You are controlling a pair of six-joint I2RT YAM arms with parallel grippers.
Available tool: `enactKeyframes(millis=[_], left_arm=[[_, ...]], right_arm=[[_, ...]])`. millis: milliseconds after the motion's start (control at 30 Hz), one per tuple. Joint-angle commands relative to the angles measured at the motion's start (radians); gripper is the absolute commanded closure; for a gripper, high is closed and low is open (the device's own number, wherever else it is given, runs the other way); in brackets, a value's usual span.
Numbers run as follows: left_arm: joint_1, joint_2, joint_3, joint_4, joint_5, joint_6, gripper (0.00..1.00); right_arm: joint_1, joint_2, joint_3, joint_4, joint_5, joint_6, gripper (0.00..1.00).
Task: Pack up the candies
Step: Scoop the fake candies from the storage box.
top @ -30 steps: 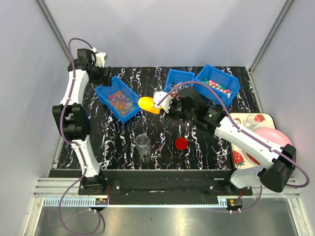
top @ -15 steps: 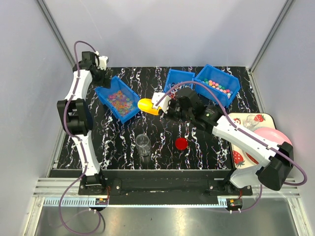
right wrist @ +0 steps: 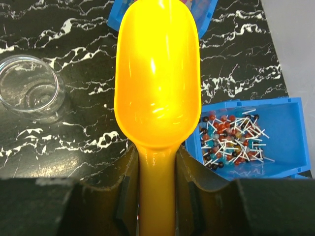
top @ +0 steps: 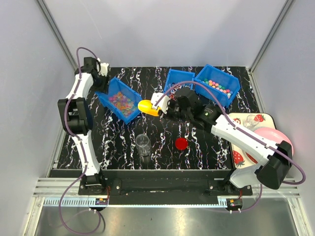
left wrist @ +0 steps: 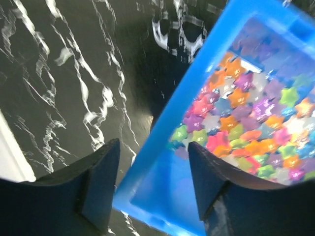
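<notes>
Left pincer (left wrist: pixel 153 147) open, jaws straddling far-left corner of left blue bin (left wrist: pixel 147 209); star candies (left wrist: pixel 246 113) heaped inside. Right pincer (right wrist: pixel 156 161) clamped on yellow scoop (right wrist: pixel 157 73) handle, bowl above desk (right wrist: pixel 74 29) just right of that bin. Round candies (top: pixel 219 87) in far-right blue bin (top: pixel 235 82).

Two arms are logged: left arm (top: pixel 78 93) and right arm (top: pixel 246 140), each made of smooth white link shells alternated with rounded black joint housings. Black base blocks (top: pixel 91 181) are bolted at the near edge of the black white-veined table (top: pixel 162 157). A thin purple cable (top: pixel 78 51) is run along each arm and looped out below each base. A small white housing is fitted at each wrist end. The left gripper (left wrist: pixel 152 177) is fitted with thick matt-black fingers (left wrist: pixel 98 187), curved on the inner edges and lightly scuffed. The right gripper (right wrist: pixel 156 196) is fitted with matt-black fingers too, with greyish strips on the inner faces. Screws and markings are too small to be told.
</notes>
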Motion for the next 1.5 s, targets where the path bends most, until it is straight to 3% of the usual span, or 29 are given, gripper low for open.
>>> enactKeyframes(millis=[0,200,400,700,933,1000,1333,1467], left_arm=[[-0.002,-0.101,-0.117,-0.012,0.008,-0.08,0.45],[-0.002,-0.198,-0.269,0.015,0.034,-0.15,0.48],[-0.008,-0.293,-0.317,0.0,0.122,-0.125,0.43],[-0.014,-0.269,-0.271,-0.075,0.117,-0.028,0.42],[-0.013,-0.16,-0.135,-0.167,0.126,0.021,0.49],[-0.013,-0.132,-0.107,-0.189,0.117,0.024,0.53],[-0.01,-0.049,-0.066,-0.258,0.033,0.044,0.58],[-0.011,-0.034,-0.07,-0.273,0.02,0.051,0.66]], right_arm=[[-0.006,0.029,0.091,-0.034,0.016,-0.011,1.0],[-0.006,0.103,0.217,-0.14,0.047,-0.026,1.0],[-0.008,0.212,0.363,-0.26,0.103,-0.067,1.0],[-0.051,0.53,0.804,-0.551,0.053,-0.107,1.0],[-0.081,0.692,1.086,-0.657,-0.001,-0.124,1.0],[-0.086,0.723,1.113,-0.679,-0.002,-0.133,1.0],[-0.095,0.769,1.141,-0.685,-0.022,-0.147,1.0],[-0.097,0.786,1.15,-0.687,-0.022,-0.143,1.0]])
